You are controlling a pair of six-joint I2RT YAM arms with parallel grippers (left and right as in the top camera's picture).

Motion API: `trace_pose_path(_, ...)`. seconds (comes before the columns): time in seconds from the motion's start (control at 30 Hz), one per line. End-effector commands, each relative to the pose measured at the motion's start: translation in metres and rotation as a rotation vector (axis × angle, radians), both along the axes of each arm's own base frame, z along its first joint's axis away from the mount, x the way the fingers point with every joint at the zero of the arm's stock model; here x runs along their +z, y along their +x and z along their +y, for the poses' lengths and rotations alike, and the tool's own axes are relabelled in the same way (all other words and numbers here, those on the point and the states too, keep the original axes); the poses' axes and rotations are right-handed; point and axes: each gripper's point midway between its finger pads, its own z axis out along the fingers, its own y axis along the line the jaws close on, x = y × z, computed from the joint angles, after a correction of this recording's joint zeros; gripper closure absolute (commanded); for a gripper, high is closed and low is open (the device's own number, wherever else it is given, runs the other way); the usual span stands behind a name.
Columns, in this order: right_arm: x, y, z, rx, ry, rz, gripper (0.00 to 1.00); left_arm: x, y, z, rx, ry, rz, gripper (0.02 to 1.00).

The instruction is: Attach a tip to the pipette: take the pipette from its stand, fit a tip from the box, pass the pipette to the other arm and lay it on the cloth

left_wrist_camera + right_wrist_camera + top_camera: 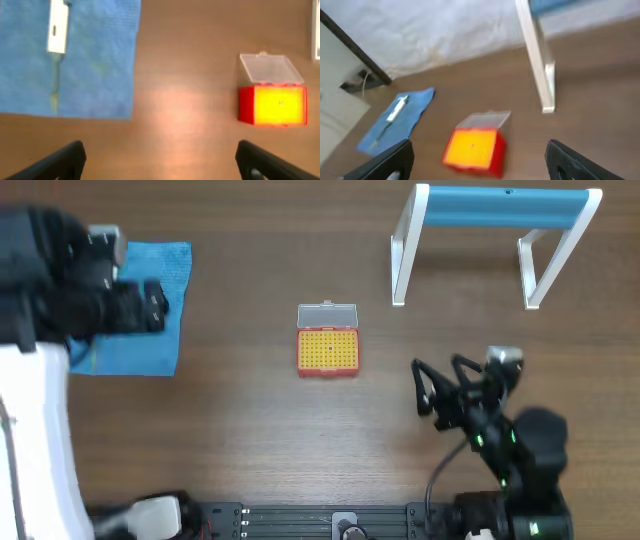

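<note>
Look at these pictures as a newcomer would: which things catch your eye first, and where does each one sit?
The red tip box, with its bright yellow rack and its clear lid flipped open, sits in the middle of the table. At the left lies the blue cloth with the white pipette resting on it. At the far right is the stand, white-legged with a blue top bar.

The top view looks straight down on the counter [250, 440] from high up, with the tip box [328, 352] near its middle. The left wrist view looks down from nearer, between box and cloth [160, 300]. The right wrist view slants low across the counter toward the box. All three share box and cloth.
</note>
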Motion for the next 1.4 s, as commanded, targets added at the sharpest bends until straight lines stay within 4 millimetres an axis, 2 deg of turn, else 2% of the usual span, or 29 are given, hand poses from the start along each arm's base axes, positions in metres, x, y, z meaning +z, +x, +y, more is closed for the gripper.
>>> trace_pose_path(0.03, 0.034, -0.026, -0.014, -0.059, -0.114, -0.229, 0.154, -0.057, -0.04, -0.017, 0.256, -0.22, -0.026, 0.051)
trace_pose_path(0.1, 0.037, -0.034, -0.02, -0.091, -0.117, -0.254, 0.156, -0.073, -0.048, -0.019, 0.279, -0.235, -0.033, 0.049)
trace_pose_path(0.17, 0.031, -0.044, -0.035, -0.178, -0.132, -0.247, 0.156, -0.094, -0.053, -0.019, 0.277, -0.233, -0.051, 0.049)
trace_pose_path(0.3, -0.006, -0.044, -0.042, -0.204, -0.162, -0.091, 0.156, -0.129, -0.057, -0.02, 0.281, -0.232, -0.023, 0.049)
trace_pose_path(0.37, -0.011, -0.045, -0.042, -0.202, -0.166, -0.071, 0.154, -0.148, -0.06, -0.02, 0.286, -0.234, 0.018, 0.051)
trace_pose_path(0.67, -0.014, -0.044, -0.046, -0.226, -0.172, -0.062, 0.156, -0.185, -0.063, -0.021, 0.304, -0.24, 0.182, 0.049)
trace_pose_path(0.8, -0.013, -0.044, -0.046, -0.227, -0.173, -0.063, 0.156, -0.195, -0.067, -0.021, 0.31, -0.24, 0.217, 0.051)
trace_pose_path(0.9, -0.013, -0.044, -0.046, -0.227, -0.173, -0.063, 0.154, -0.189, -0.071, -0.027, 0.284, -0.238, 0.175, 0.049)
trace_pose_path(0.97, -0.013, -0.044, -0.046, -0.227, -0.173, -0.063, 0.154, -0.172, -0.071, -0.032, 0.253, -0.234, 0.087, 0.049)
trace_pose_path(1.1, -0.013, -0.044, -0.046, -0.227, -0.173, -0.063, 0.154, -0.12, -0.075, -0.049, 0.146, -0.234, -0.168, 0.051)
trace_pose_path(1.23, -0.013, -0.044, -0.05, -0.246, -0.178, -0.062, 0.154, -0.073, -0.098, -0.087, -0.063, -0.272, -0.386, 0.049)
trace_pose_path(1.33, -0.014, -0.044, -0.052, -0.257, -0.181, -0.061, 0.154, -0.066, -0.108, -0.096, -0.12, -0.29, -0.444, 0.049)
trace_pose_path(1.4, -0.013, -0.044, -0.051, -0.256, -0.18, -0.061, 0.154, -0.079, -0.109, -0.088, -0.081, -0.28, -0.442, 0.049)
